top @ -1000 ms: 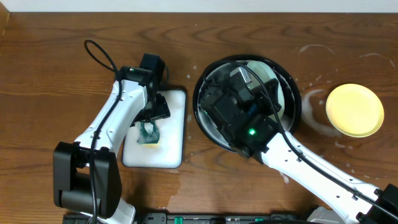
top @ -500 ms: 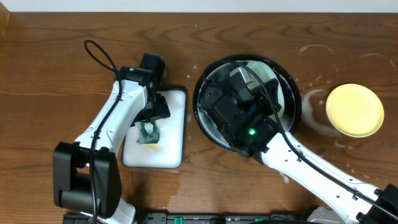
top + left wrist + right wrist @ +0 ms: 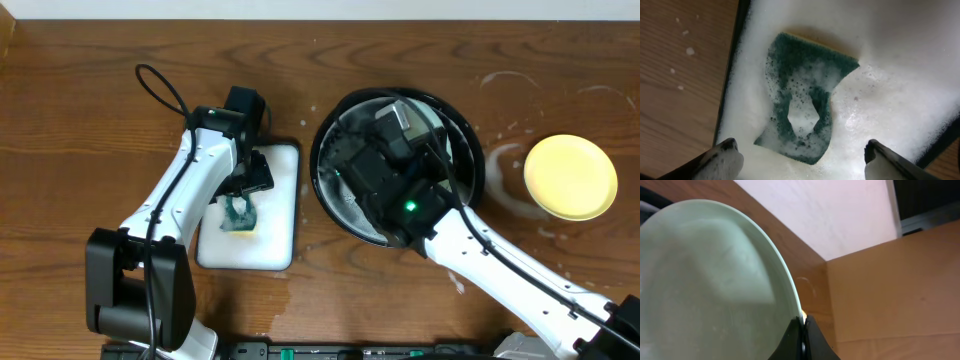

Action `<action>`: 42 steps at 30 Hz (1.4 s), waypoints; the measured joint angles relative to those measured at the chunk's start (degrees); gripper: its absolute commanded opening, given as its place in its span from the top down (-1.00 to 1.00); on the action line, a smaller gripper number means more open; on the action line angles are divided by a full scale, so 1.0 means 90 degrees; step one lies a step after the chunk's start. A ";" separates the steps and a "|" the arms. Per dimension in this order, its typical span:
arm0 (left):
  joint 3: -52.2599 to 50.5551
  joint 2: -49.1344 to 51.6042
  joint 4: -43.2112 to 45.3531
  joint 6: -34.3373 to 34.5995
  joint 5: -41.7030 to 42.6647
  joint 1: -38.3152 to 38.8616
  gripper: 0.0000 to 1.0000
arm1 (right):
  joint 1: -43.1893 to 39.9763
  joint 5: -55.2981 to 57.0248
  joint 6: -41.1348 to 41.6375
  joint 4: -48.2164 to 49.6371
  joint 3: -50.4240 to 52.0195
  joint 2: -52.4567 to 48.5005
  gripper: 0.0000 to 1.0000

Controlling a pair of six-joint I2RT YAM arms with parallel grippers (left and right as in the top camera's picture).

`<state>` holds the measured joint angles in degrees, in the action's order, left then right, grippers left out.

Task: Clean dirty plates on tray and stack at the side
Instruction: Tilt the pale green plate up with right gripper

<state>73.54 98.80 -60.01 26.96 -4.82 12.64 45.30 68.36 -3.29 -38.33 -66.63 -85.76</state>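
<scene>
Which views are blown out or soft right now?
Left wrist: foam near clipped white, sponge sharp, fingertips at the bottom edge blurred. Right wrist: mint plate too close, soft; wall behind overexposed. Overhead: evenly lit, sharp, though the right arm hides most of the black tray.

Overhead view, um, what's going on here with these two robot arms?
The right gripper is shut on the rim of a pale mint-green plate, holding it over the round black tray. The left gripper hangs open above a foamy green sponge lying in the white tray, not gripping it. A yellow plate sits by itself on the table at the far right, with soapy streaks around it.
</scene>
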 measured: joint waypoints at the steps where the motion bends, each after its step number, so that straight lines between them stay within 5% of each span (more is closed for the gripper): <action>1: 0.0000 0.0000 0.0000 0.0000 0.0000 0.0000 -0.63 | -0.0032 -0.0034 0.0022 -0.0002 0.0000 0.0000 0.98; 38: 0.0000 0.0002 0.0000 0.0000 0.0000 0.0000 -0.63 | -0.0104 -0.0289 0.0061 -0.0168 0.0000 0.0000 0.98; 42: 0.0000 0.0000 0.0000 0.0000 -0.0002 0.0000 -0.63 | -0.0138 -0.0503 -0.0648 0.0032 0.0000 0.0000 0.98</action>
<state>73.54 98.80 -60.01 26.96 -4.84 12.64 44.05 63.83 -9.13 -38.04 -66.63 -85.76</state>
